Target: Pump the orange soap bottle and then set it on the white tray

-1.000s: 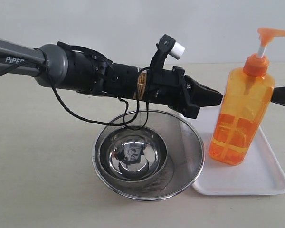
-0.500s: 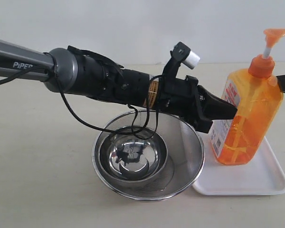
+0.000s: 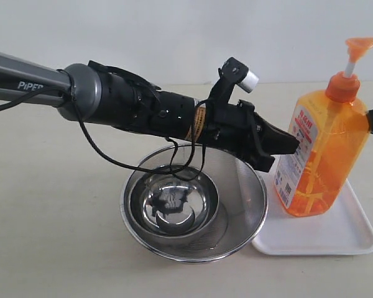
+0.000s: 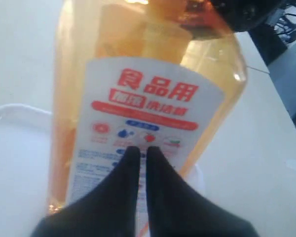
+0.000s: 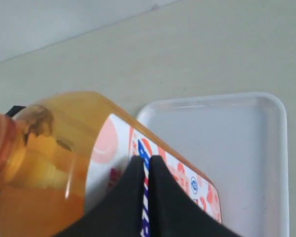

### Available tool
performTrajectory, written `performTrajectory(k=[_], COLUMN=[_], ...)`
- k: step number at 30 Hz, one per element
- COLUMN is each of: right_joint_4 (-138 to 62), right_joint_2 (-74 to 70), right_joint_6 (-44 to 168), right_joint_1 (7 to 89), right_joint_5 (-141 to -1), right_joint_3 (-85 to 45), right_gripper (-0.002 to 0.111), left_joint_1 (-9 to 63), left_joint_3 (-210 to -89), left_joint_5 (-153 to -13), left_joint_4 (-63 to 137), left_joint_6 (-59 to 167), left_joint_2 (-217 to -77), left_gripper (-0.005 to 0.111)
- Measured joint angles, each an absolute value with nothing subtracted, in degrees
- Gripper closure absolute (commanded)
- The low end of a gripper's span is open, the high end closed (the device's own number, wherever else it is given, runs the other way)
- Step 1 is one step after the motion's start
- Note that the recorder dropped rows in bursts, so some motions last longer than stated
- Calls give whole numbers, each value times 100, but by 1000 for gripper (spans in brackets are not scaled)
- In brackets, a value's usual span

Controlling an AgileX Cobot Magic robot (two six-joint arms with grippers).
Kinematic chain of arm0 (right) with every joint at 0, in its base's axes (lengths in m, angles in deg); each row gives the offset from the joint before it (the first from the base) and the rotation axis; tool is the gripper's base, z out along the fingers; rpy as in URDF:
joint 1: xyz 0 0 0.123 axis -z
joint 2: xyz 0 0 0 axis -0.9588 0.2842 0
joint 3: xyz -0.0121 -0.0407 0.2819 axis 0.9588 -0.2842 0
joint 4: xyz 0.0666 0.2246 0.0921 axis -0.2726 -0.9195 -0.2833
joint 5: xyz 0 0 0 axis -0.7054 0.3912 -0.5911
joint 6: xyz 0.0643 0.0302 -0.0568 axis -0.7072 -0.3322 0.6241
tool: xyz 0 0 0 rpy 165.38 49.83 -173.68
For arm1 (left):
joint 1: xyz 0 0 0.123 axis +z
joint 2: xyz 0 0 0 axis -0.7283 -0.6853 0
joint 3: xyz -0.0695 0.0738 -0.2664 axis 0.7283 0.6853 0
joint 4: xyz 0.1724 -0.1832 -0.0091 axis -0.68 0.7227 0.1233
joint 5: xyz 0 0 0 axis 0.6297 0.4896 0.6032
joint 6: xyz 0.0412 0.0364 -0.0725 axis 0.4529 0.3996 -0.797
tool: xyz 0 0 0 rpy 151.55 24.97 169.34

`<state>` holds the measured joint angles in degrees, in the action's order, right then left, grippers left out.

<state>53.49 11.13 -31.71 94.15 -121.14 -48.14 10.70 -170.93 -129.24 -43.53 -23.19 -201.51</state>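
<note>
- The left arm (image 3: 112,102) is seen reaching in from the left edge of the exterior view, stretched over the strainer towards the bottle.
- A round steel mesh strainer (image 3: 252,198) is set on the table below that arm. A steel bowl (image 3: 206,197) is nested inside it, and nothing but reflections is seen in the bowl.
- The left gripper (image 4: 142,150) is closed, its two black fingers pressed almost together with nothing gripped between them. Its tip is pointed at the label (image 4: 148,113) of the bottle; whether contact is made cannot be told.
- The white tray (image 3: 354,231) is placed just to the right of the strainer, with its near-left corner tucked beside the strainer's rim.
- The orange soap bottle (image 3: 329,149) is stood on the tray, roughly upright, towards the tray's left half. Orange liquid is seen through the translucent walls, with a dip tube running down inside. The orange pump head (image 3: 363,45) is raised on its white stem.
- The right gripper (image 5: 144,160) is visible only as a black tip at the right edge of the exterior view, beside the bottle's shoulder. In the right wrist view its fingers are drawn close together and nothing is clasped between them.
</note>
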Motion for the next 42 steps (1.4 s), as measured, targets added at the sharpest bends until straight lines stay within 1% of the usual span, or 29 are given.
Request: performTrajectory(k=[9, 42], right_joint_4=[5725, 5761], right_joint_2=[1113, 1113], right_joint_6=[-3682, -3797], right_joint_1=[9415, 9415], right_joint_5=[-12067, -12035], right_joint_3=[-4814, -4814], right_gripper=[108, 108], left_joint_1=[1082, 1082], left_joint_3=[-17506, -17557], left_joint_5=[-12417, -12402], left_joint_4=[-4161, -4126], left_joint_6=[-2242, -2242], left_joint_2=[-20151, -20151], left_gripper=[102, 102])
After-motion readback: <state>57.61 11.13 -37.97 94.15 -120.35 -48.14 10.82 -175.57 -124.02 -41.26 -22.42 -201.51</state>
